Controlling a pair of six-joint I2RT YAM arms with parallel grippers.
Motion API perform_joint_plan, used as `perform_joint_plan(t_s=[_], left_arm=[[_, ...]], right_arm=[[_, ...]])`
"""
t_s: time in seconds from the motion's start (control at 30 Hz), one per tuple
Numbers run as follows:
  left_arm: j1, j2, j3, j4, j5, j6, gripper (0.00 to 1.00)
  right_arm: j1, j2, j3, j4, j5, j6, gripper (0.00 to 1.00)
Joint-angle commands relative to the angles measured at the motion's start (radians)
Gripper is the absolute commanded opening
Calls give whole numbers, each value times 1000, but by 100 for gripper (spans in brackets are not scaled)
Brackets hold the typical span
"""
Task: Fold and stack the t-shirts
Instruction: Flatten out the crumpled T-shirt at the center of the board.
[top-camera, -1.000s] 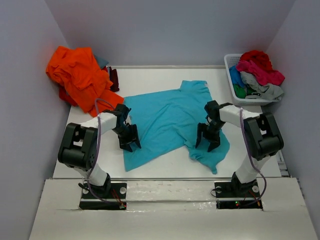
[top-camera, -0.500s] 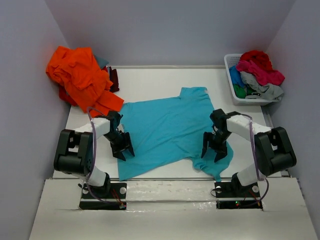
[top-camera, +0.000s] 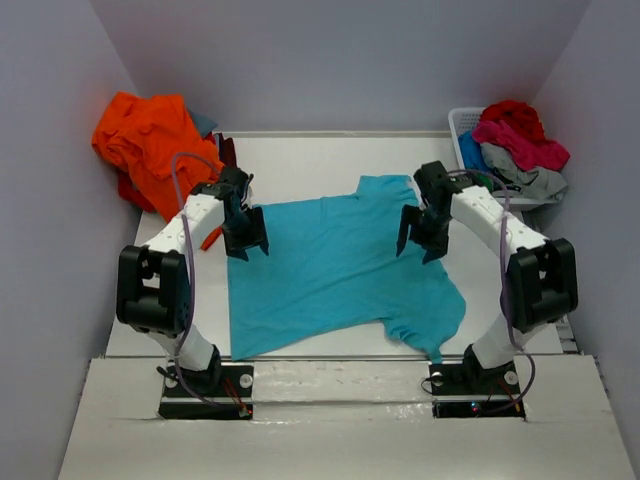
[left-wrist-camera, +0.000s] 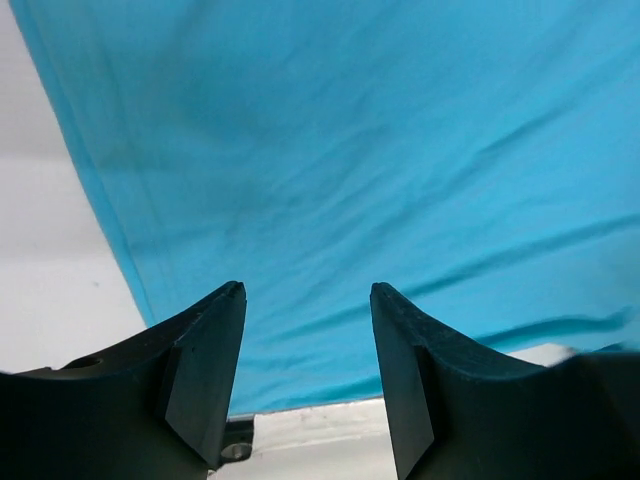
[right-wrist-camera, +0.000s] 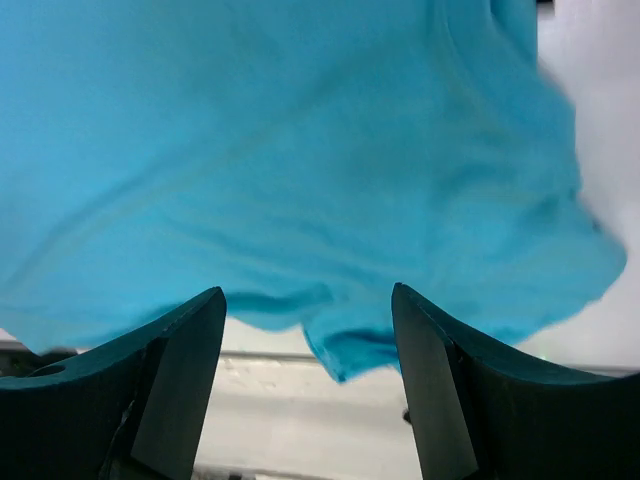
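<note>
A turquoise t-shirt (top-camera: 340, 265) lies spread flat in the middle of the white table, its lower hem toward the left. My left gripper (top-camera: 250, 250) hovers open over the shirt's left edge, nothing between its fingers. In the left wrist view the gripper (left-wrist-camera: 307, 288) looks down on the smooth turquoise cloth (left-wrist-camera: 350, 150). My right gripper (top-camera: 415, 250) hangs open above the shirt's right shoulder area. Its wrist view shows the gripper (right-wrist-camera: 308, 290) empty, over the shirt (right-wrist-camera: 300, 150). More t-shirts lie in an orange heap (top-camera: 150, 150) at the far left.
A white slatted basket (top-camera: 462, 140) at the far right holds red, pink, grey, green and blue shirts (top-camera: 515, 140). Dark cloth (top-camera: 228, 152) peeks out beside the orange heap. Grey walls close in on the left, right and far sides.
The turquoise shirt slid toward the near edge and now lies flatter. Both grippers then rose and moved toward the far side, from the shirt's nearer part to its farther part.
</note>
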Motion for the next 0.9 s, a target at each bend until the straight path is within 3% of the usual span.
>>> perform_joint_plan(t_s=[0.0,0.27,0.37,0.6,0.87], left_arm=[[-10,95,184,15,-57,19,64],[-10,356,342,110,-65,2,63],[-1,411,399,133,-76,-12,62],[8,481,518,110,-87,-21,63],[8,491,545,109,-87,-18,63]], right_arm=[[-9,138,269,52,99,-26,73],[-80,503,724,54,-20,-1,71],[-80,566,788,47,-57,-4,70],[-80,531,684,98,-134,-4,68],[-80,507,613,127,-152,-18,68]])
